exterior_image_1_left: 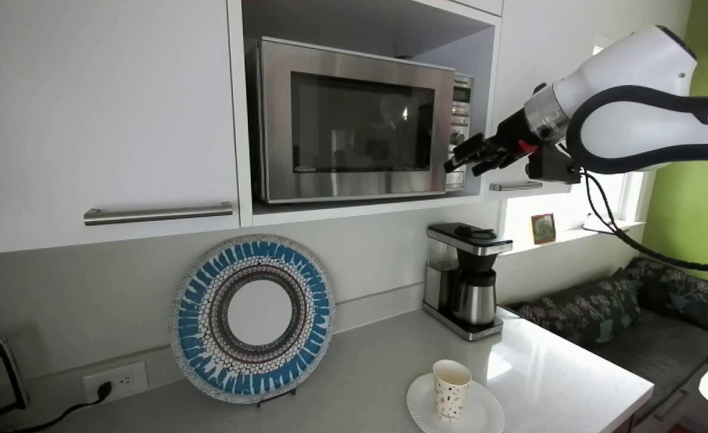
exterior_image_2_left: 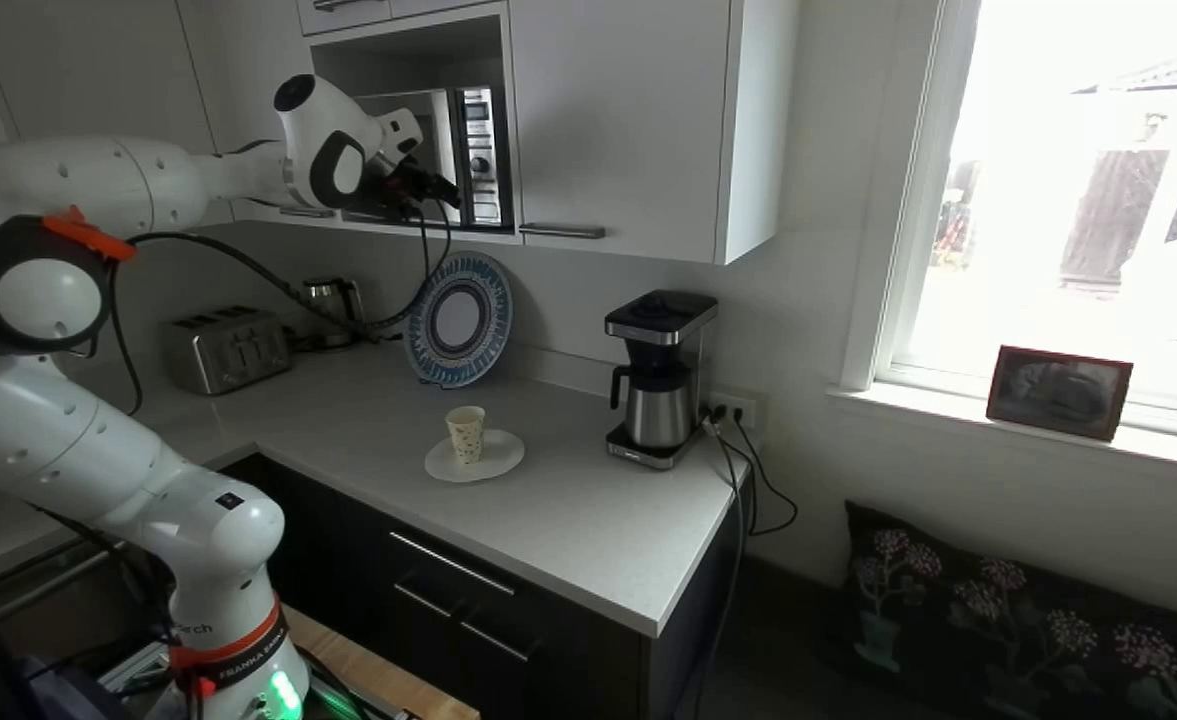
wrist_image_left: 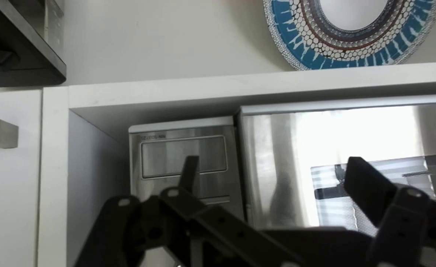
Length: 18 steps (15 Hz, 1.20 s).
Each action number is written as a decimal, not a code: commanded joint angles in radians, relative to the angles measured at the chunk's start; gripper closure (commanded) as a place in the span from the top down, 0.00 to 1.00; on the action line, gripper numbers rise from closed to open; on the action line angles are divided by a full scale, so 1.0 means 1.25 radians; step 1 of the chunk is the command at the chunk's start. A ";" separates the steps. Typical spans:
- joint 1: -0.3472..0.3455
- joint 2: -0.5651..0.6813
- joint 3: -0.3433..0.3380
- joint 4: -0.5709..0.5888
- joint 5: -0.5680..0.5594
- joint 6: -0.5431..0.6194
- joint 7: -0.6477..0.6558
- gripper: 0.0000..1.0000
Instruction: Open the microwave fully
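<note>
The stainless-steel microwave (exterior_image_1_left: pixel 278 138) sits in an open white cabinet niche; part of it shows in an exterior view (exterior_image_2_left: pixel 481 150). Its dark-windowed door (exterior_image_1_left: pixel 366 123) stands slightly ajar, its free edge forward of the button panel (exterior_image_1_left: pixel 461 108). In the wrist view, which is upside down, a dark gap separates the door (wrist_image_left: pixel 273 137) from the panel (wrist_image_left: pixel 182 155). My gripper (exterior_image_1_left: pixel 463 168) is open and empty at the door's free edge. In the wrist view its fingers (wrist_image_left: pixel 273 168) are wide apart, one before the panel, one before the door. Contact cannot be told.
The niche's white side wall (wrist_image_left: pixel 56 178) and a cabinet handle (exterior_image_1_left: pixel 516 186) are close beside the gripper. Below, a coffee maker (exterior_image_1_left: pixel 471 282), a round decorative plate (exterior_image_1_left: pixel 194 337) and a paper cup (exterior_image_1_left: pixel 452 391) on a white plate (exterior_image_1_left: pixel 486 412) stand on the counter. A toaster (exterior_image_2_left: pixel 228 350) stands farther along.
</note>
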 commanded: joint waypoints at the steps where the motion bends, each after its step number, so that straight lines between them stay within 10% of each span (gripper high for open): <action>1: 0.051 0.021 -0.028 0.008 0.045 0.028 -0.069 1.00; 18: 0.149 0.103 -0.083 0.034 0.099 0.139 -0.226 1.00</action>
